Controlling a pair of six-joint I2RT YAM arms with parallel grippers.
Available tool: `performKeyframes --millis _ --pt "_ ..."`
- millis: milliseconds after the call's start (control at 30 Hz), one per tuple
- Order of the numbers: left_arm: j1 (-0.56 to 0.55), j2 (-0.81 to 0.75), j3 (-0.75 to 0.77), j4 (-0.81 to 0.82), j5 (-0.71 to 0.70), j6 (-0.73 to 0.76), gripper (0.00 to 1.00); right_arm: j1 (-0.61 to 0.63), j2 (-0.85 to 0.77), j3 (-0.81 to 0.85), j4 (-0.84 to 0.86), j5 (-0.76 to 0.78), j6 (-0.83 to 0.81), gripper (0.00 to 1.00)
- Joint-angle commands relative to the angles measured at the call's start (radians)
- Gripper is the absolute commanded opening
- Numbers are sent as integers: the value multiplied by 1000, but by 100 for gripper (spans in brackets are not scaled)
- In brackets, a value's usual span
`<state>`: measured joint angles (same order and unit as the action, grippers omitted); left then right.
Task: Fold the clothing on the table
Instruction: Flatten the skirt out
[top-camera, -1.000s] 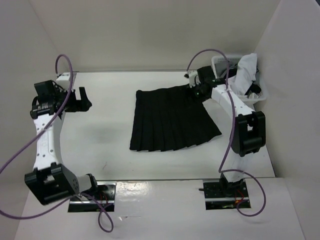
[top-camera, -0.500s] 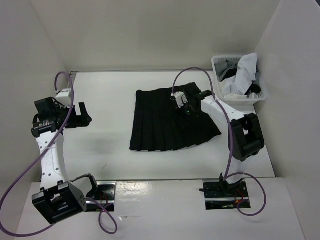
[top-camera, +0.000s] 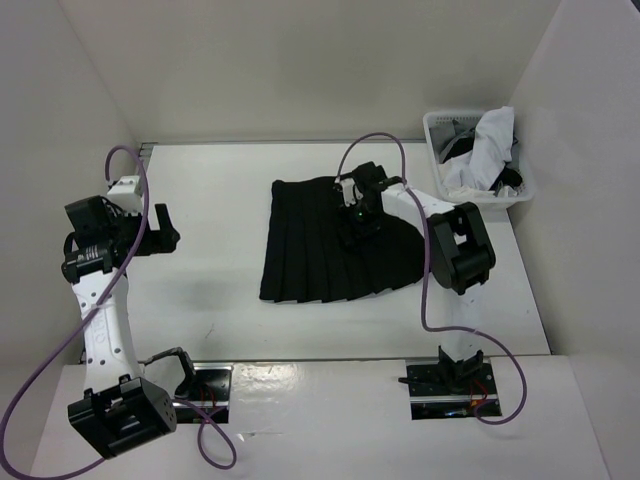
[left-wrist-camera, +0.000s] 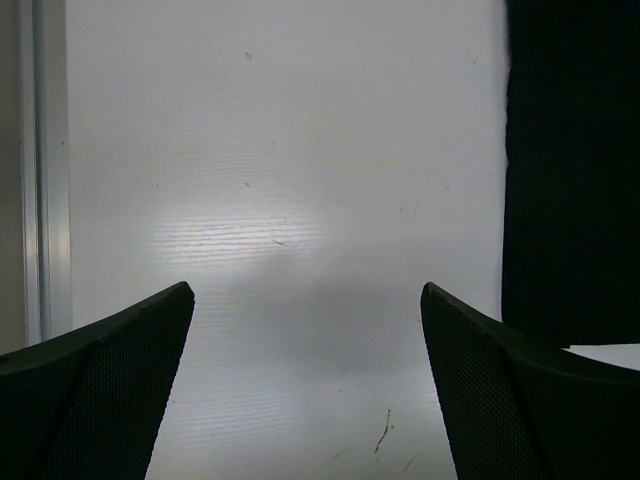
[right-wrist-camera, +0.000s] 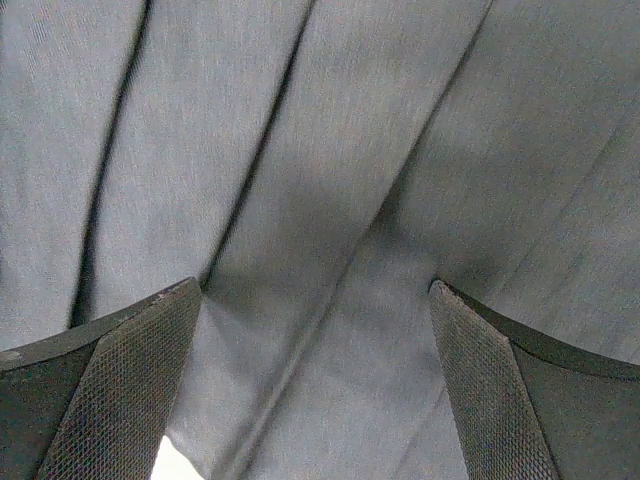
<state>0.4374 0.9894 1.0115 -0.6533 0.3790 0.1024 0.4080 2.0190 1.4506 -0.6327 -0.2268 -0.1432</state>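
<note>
White bench (top-camera: 200, 300) offers open room at the near left, where the left pincer (left-wrist-camera: 305, 287) hangs wide above it, well apart from the black pleated skirt (top-camera: 310, 260) spread flat mid-bench. The right pincer (right-wrist-camera: 312, 284), also wide, hovers over pleats at the skirt's middle. It should probably shift to an edge before closing. A laundry basket (top-camera: 515, 195) crowds the far right.
</note>
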Motion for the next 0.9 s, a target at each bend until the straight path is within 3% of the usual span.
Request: performKeyframes --millis 0,333,533,667,867 --pt "6 -17 -1 29 -18 3 100 15 41 66 70 35 66 99" --pt "6 -17 -1 38 -19 -6 100 117 5 -65 93 256 223 99" --pt "6 -17 -10 38 -19 -6 100 222 -44 -134 39 192 322 99" --pt "6 -17 -10 38 -19 -6 100 305 -157 -237 122 172 447 99" --pt "6 -17 -10 38 -19 -6 100 337 -115 -243 108 63 470 99"
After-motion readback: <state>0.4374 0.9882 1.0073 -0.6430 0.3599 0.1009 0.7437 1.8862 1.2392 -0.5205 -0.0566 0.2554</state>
